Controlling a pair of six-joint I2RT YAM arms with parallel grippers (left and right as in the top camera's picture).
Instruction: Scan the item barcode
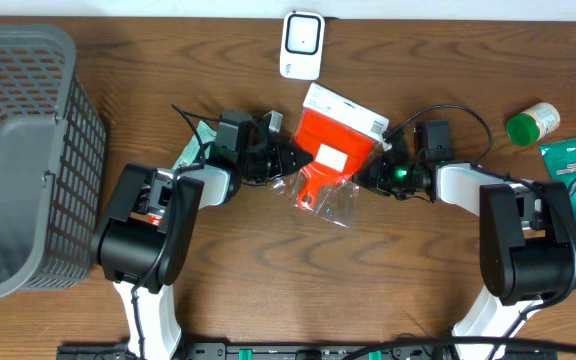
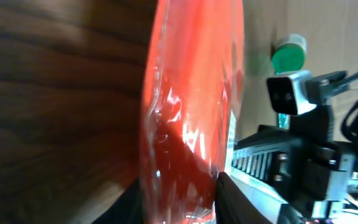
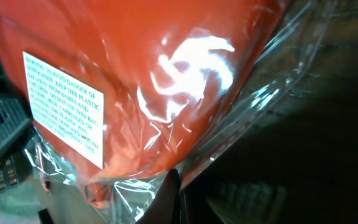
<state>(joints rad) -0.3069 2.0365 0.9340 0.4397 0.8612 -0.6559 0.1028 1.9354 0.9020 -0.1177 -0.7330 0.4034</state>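
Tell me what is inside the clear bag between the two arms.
An orange item fills the clear bag, with a white header card at one end. Its exact shape is hidden by folds and glare; a barcode shows on the card.

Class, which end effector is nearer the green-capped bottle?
Right. The right end effector holds the orange packet on the side toward the green-capped bottle; the left end effector is at the packet's opposite side, farther off.

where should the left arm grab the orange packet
Its left edge, coming in sideways from the left: the orange packet is flat and thin in slack clear film, so jaws can span its thickness, and the right gripper pinches the opposite edge.
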